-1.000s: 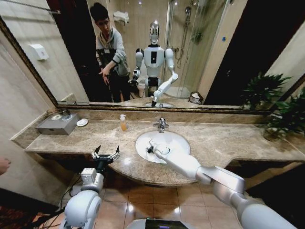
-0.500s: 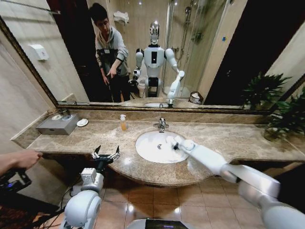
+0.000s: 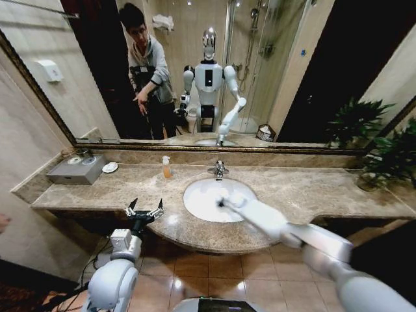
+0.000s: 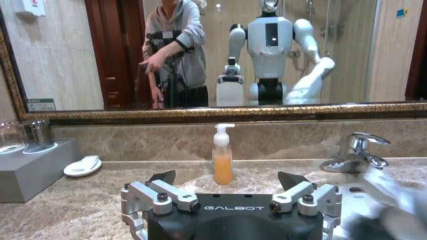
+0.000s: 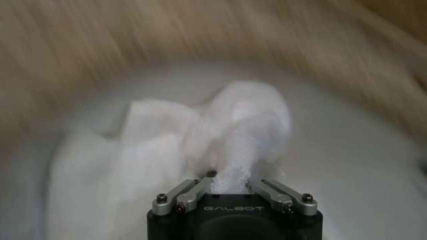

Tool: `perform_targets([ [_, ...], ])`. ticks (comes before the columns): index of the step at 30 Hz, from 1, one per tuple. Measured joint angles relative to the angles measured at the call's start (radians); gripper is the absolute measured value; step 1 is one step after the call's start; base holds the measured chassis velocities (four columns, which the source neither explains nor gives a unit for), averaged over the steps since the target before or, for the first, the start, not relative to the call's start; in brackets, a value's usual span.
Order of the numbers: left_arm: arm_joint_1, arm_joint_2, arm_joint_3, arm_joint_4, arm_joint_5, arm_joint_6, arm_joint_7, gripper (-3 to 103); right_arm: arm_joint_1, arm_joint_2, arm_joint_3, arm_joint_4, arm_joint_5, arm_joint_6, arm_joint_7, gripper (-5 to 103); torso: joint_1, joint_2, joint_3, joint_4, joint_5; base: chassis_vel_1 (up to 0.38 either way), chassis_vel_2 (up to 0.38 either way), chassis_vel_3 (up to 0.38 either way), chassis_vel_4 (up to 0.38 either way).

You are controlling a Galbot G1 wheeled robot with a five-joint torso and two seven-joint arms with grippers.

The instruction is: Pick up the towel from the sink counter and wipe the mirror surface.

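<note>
Right claw clamped on white towel over basin; left claw spread, idle at table edge. Advice: lift clear of faucet before reaching mirror.

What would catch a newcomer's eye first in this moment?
The right gripper, out over the white basin, with its fingers shut on a white towel. Behind it, the wide mirror reflects the robot. The left gripper waits open at the counter's front edge.

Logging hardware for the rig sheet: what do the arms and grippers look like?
White, rounded arm shells with grey joints. The left gripper is a black block lettered GALBOT, with silver bolted finger links and dark pointed tips. The right gripper has the same black body, lettering and silver links.
</note>
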Motion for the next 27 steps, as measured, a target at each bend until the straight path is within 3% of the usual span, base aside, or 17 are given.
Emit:
perform_targets([
  [3,0.000,0.000,0.000,0.000,0.000,0.000,0.000,100,0.019,0.062,0.020,-0.041,0.008,0.022,0.000,9,0.000,0.000,0.000,-0.0006,-0.0006,0.000,0.000,0.000,0.000],
  [4,0.000,0.000,0.000,0.000,0.000,0.000,0.000,100,0.027,0.086,0.030,-0.067,0.007,0.026,0.000,9,0.000,0.000,0.000,-0.0023,-0.0012,0.000,0.000,0.000,0.000],
  [7,0.000,0.000,0.000,0.000,0.000,0.000,0.000,100,0.029,0.084,0.036,-0.079,-0.003,0.027,-0.003,9,0.000,0.000,0.000,-0.0005,0.0007,0.000,0.000,0.000,0.000],
  [8,0.000,0.000,0.000,0.000,0.000,0.000,0.000,100,0.029,0.055,0.036,-0.076,-0.017,0.027,-0.004,9,0.000,0.000,0.000,0.0008,0.0014,0.000,0.000,0.000,0.000],
  [10,0.000,0.000,0.000,0.000,0.000,0.000,0.000,100,0.020,-0.032,0.033,-0.054,-0.041,0.020,-0.008,9,0.000,0.000,0.000,0.0009,0.0014,0.022,0.034,0.051,0.030],
  [11,0.000,0.000,0.000,0.000,0.000,0.000,0.000,100,0.020,-0.032,0.033,-0.054,-0.041,0.020,-0.008,9,0.000,0.000,0.000,0.0009,0.0014,0.025,0.034,0.051,0.014],
  [15,0.000,0.000,0.000,0.000,0.000,0.000,0.000,100,0.001,-0.231,0.034,-0.031,-0.089,0.041,-0.031,9,0.000,0.000,0.000,-0.0024,0.0005,0.000,0.000,0.000,0.000],
  [16,0.000,0.000,0.000,0.000,0.000,0.000,0.000,100,0.001,-0.231,0.034,-0.031,-0.089,0.041,-0.031,9,0.000,0.000,0.000,-0.0024,0.0005,0.000,0.000,0.000,0.000],
  [18,0.000,0.000,0.000,0.000,0.000,0.000,0.000,100,-0.009,-0.315,0.043,-0.005,-0.106,0.054,-0.044,9,0.000,0.000,0.000,-0.0012,0.0020,0.000,0.000,0.000,0.000],
  [23,0.000,0.000,0.000,0.000,0.000,0.000,0.000,100,-0.007,-0.383,0.045,0.028,-0.119,0.052,-0.060,9,-0.001,0.001,0.000,0.0010,0.0017,0.028,0.009,0.011,0.017],
  [27,0.000,0.000,0.000,0.000,0.000,0.000,0.000,100,-0.030,-0.395,0.041,0.080,-0.117,0.027,-0.057,9,0.000,0.000,0.000,-0.0017,-0.0003,0.018,0.006,-0.002,0.010],
])
